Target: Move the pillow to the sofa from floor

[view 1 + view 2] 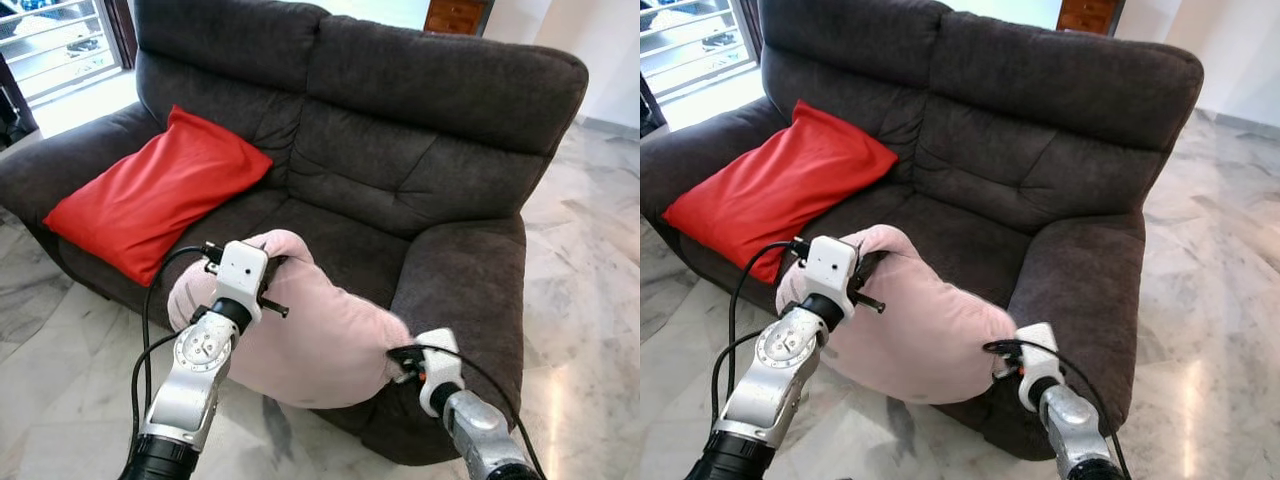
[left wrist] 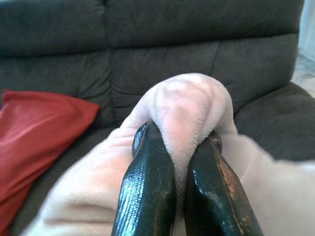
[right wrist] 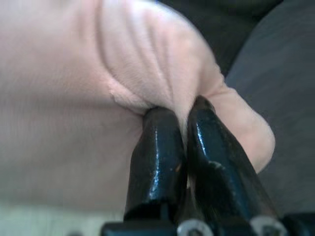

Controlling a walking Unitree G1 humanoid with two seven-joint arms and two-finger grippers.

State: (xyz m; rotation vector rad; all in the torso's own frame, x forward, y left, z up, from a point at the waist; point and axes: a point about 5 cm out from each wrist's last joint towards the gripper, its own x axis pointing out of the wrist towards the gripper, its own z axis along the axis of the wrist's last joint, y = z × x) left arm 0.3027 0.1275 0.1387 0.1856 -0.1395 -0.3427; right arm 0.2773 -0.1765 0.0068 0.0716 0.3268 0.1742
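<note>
I see the soft pink pillow [image 1: 310,340] at lower centre, sagging against the dark sofa's [image 1: 430,150] front edge.

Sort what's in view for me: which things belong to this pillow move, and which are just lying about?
In the job:
pink pillow, held off the floor
left tool, shut on one corner
right tool, shut on the other end
dark sofa, the target

Lying about:
red cushion on the sofa seat
wooden drawers behind

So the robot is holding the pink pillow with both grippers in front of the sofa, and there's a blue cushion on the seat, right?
Not quite: the cushion on the sofa seat is red, not blue, as the left eye view shows. The rest holds: the left gripper and right gripper are each clamped on the pink pillow in front of the sofa.
</note>
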